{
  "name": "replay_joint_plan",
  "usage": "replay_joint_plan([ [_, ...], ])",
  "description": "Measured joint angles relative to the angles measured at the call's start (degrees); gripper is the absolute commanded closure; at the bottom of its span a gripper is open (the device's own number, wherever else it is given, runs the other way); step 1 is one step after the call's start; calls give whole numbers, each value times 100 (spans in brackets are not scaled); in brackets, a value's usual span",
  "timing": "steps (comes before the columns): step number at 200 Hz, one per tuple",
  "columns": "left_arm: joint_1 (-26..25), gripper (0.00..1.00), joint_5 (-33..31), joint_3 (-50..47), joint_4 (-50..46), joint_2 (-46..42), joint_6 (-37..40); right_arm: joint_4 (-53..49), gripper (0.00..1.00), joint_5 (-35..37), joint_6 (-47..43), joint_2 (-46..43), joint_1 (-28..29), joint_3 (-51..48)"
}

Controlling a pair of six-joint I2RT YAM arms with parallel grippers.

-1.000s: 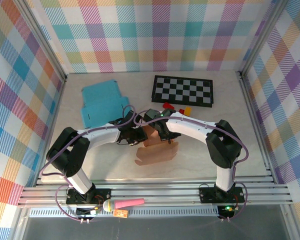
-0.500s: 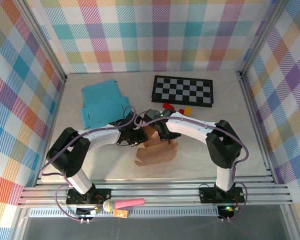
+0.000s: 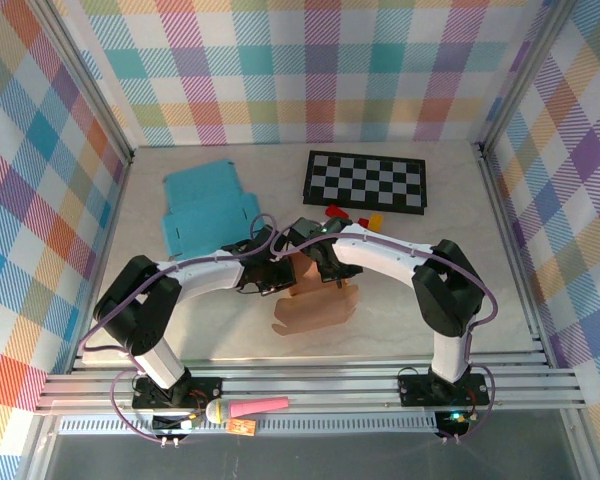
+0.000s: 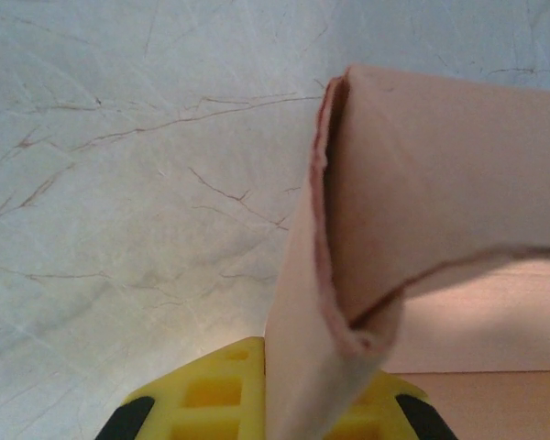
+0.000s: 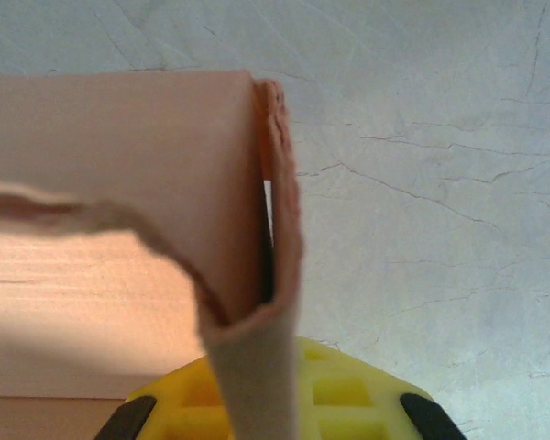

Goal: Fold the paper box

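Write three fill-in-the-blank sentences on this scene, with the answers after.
1. The left gripper is ___ on the brown box.
2. The checkerboard lies to the ___ of the blue box.
3. The right gripper is shut on the ___ box.
Missing words: shut; right; brown.

Clamped in both pairs of jaws, paper box [image 3: 315,305] on table [image 3: 396,317]; behind-left of jaws, flat sheet [image 3: 205,205]; behind-right, checkerboard [image 3: 366,181].
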Motion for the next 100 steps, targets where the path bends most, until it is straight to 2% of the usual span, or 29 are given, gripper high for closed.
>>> replay_joint_plan([
  [8,-4,91,0,2,-9,0,7,-4,100,-7,0,0,0,0],
  [19,-4,86,4,0,-4,0,17,-15,100,-17,0,0,0,0],
  [90,-37,84,26,-96,122,0,-20,-44,100,-20,2,-13,0,-33],
  [100,-39,81,26,-127,177,2,-31,-46,100,-17,2,-13,2,-33],
])
